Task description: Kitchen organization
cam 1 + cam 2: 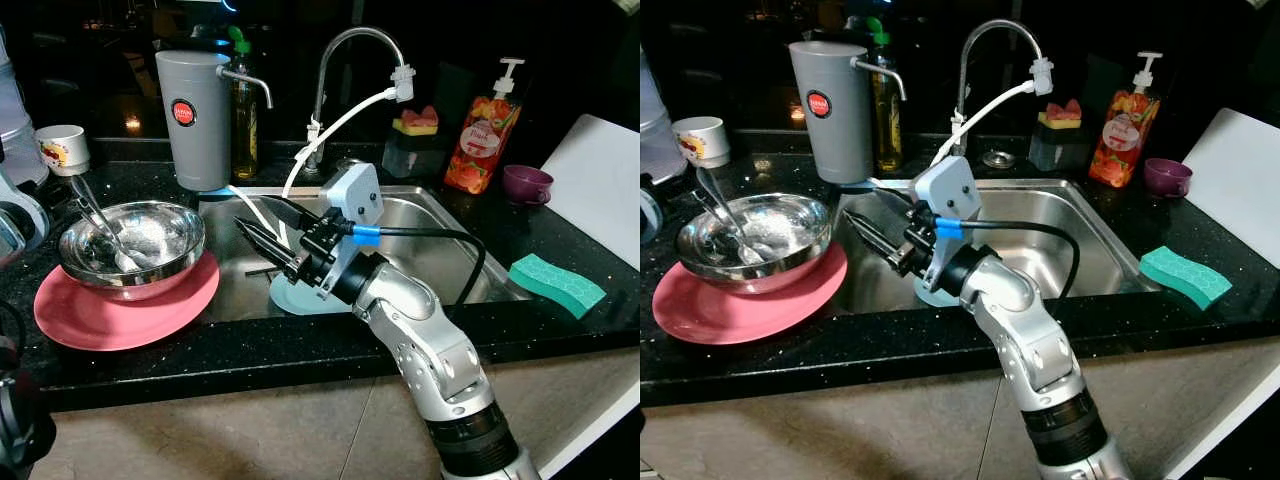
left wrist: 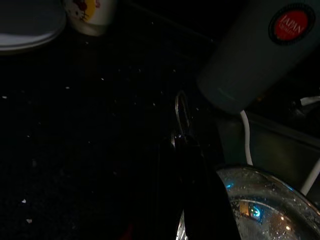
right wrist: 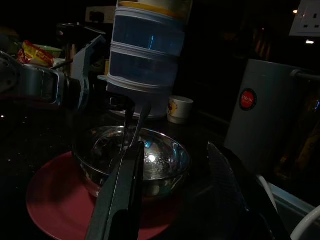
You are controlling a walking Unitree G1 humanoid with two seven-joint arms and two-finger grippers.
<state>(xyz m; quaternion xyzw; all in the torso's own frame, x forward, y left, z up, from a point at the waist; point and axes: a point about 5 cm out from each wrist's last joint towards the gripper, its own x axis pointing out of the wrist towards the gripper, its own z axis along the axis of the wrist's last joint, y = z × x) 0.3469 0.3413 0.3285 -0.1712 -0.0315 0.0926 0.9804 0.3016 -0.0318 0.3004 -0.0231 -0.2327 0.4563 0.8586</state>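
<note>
Spoon point(image 1: 97, 222) leans in the one steel bowl point(image 1: 160, 245), long axis tilted, handle pointing up and away toward the white cup point(image 1: 62, 148), its scoop end down in the bowl. That bowl sits on a single pink plate point(image 1: 90, 318) on the black desk point(image 1: 250, 345), left of the sink point(image 1: 440, 250). Right pincer point(image 1: 262, 232) hovers over the sink, fingers spread and released, aimed at the bowl, spoon well beyond its tips. Left pincer point(image 2: 187, 165): too dark, cannot tell.
</note>
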